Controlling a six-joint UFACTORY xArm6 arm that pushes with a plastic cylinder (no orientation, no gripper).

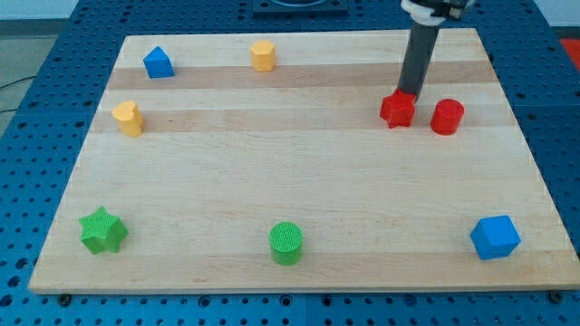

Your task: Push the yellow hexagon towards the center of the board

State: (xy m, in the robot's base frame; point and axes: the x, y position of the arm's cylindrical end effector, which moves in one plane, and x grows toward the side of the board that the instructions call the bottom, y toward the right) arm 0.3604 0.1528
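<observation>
My tip (pixel 407 94) sits at the top edge of the red star-shaped plastic block (pixel 397 110), apparently touching; no gripper, just the rod. Yellow hexagonal plastic block (pixel 263 55) lies well apart, toward the view's upper left of it.

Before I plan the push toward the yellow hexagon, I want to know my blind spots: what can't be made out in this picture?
- My tip: in the camera view its very end sits at the red star-like block; actual contact can't be confirmed.
- The arm above the rod: cut off by the view's top edge.
- The yellow hexagon: small and far, so its facets are hard to count.
- The other yellow block: exact shape unclear.
</observation>
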